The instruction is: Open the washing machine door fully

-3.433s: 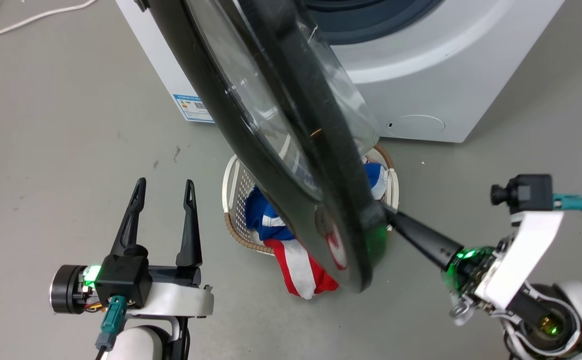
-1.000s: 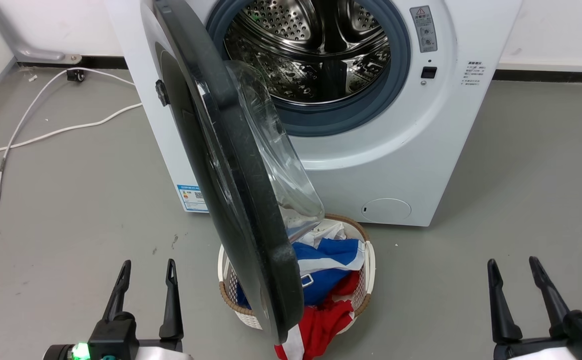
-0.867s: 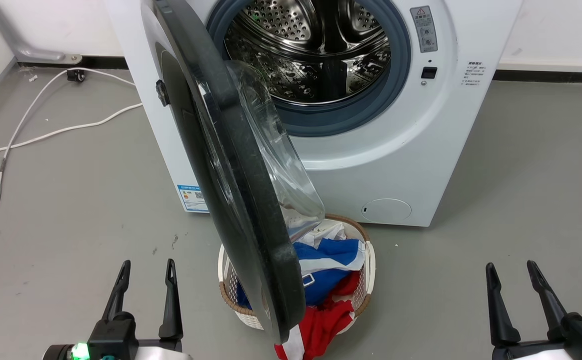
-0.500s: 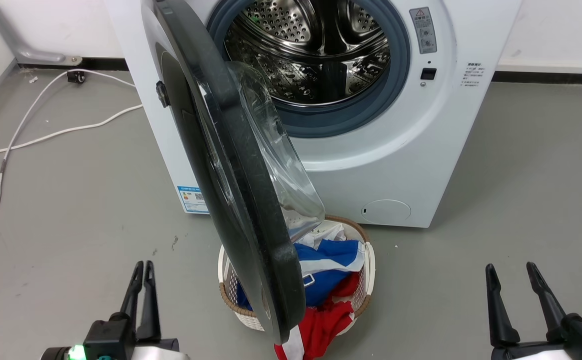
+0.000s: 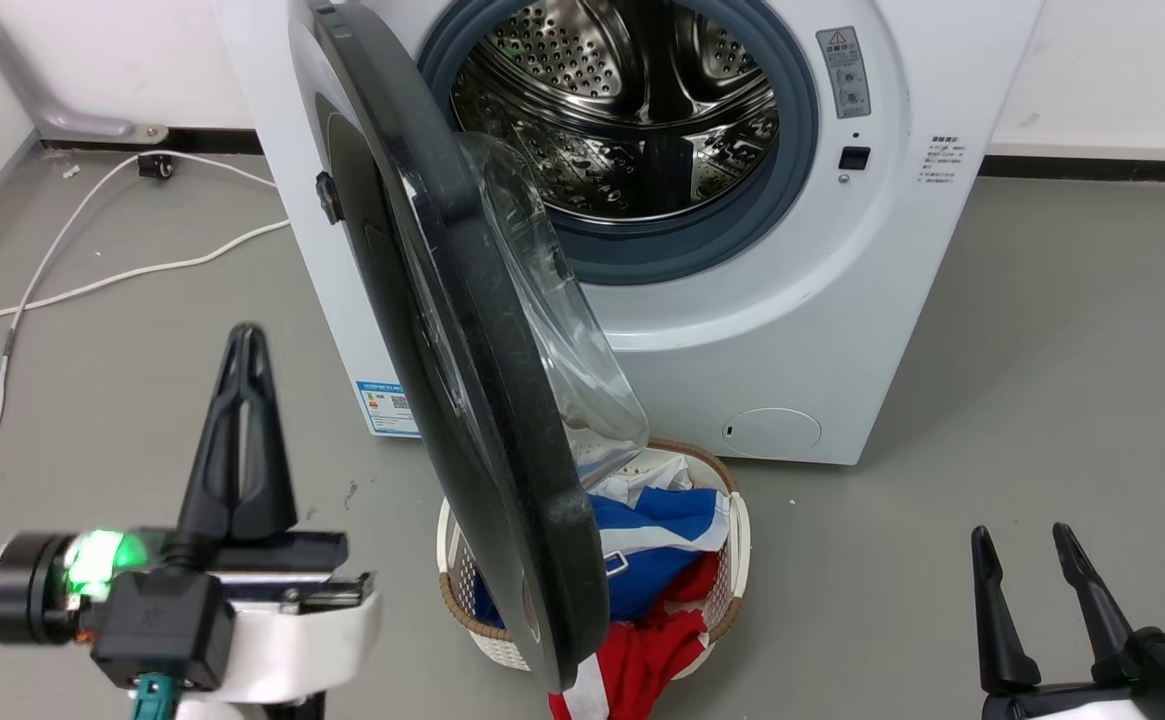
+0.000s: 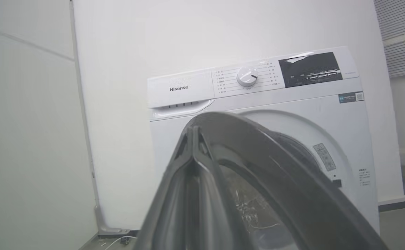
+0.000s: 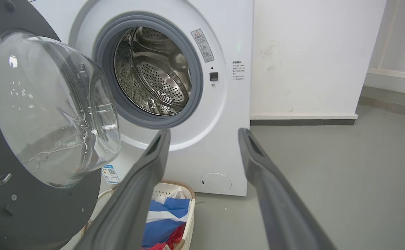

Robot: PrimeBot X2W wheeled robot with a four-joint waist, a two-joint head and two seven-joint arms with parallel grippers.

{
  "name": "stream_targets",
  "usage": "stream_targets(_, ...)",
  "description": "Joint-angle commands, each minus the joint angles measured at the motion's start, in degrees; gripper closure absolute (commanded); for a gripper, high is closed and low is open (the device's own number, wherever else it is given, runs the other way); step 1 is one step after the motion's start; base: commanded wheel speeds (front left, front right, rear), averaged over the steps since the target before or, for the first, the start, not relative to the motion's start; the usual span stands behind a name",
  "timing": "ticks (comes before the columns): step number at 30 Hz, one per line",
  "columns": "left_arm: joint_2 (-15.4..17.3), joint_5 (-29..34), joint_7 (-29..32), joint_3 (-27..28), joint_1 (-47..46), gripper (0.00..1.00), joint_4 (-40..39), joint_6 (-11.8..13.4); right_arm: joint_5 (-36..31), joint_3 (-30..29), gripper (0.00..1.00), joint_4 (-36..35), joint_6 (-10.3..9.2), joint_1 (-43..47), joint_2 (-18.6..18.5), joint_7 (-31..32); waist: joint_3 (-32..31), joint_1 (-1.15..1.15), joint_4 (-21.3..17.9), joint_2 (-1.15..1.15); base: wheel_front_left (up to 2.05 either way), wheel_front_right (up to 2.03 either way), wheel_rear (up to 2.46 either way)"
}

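Washing machine door [image 5: 482,400], hinged at the machine's 9 o'clock side, stands swung out roughly edge-on, its lower rim over the laundry basket [image 5: 737,520] at 6 o'clock. Left tool [image 5: 245,345], at 8 o'clock: fingers pressed together, empty, apart from the door. Right tool [image 5: 1020,533], at 4 o'clock: wide, empty.

Washing machine door [image 5: 487,330]: glossy black rim, clear glass centre.
Machine body [image 5: 822,340]: white.
Drum [image 5: 582,90]: bare steel, dotted with perforations.
Door ring [image 5: 662,255]: blue-grey.
Basket [image 5: 454,560]: white, brown woven rim.
Laundry [image 5: 657,520]: blue, white, red.
Floor [image 5: 1042,350]: grey.
Cable [image 5: 132,273]: white.
Left hand [image 5: 245,335], right hand [image 5: 1020,535]: black.
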Motion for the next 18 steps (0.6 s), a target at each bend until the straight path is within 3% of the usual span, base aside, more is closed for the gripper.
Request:
stream_targets(1, 0.43, 0.75, -0.14, -1.11, -1.37, 1.00, -1.68, -0.47, 0.07, 0.07, 0.00, -0.10, -0.01, 0.48, 0.19, -0.10, -0.09, 0.00, -0.05, 0.00, 0.00, 0.00, 0.00)
stream_targets(8, 0.91, 2.81, -0.14, -9.37, -5.43, 1.00, -6.87, -3.52, 0.47, 0.61, 0.00, 0.21, -0.01, 0.29, 0.18, -0.10, -0.56, 0.00, -0.60, 0.00, 0.00, 0.00, 0.00)
stream_targets(18, 0.13, 4.48, 2.74, -20.98, -5.69, 1.00, -3.72, -7.32, 0.67, 0.80, 0.00, 0.00, -0.01, 0.59, 0.19, -0.10, -0.84, 0.00, -0.95, 0.00, 0.00, 0.00, 0.00)
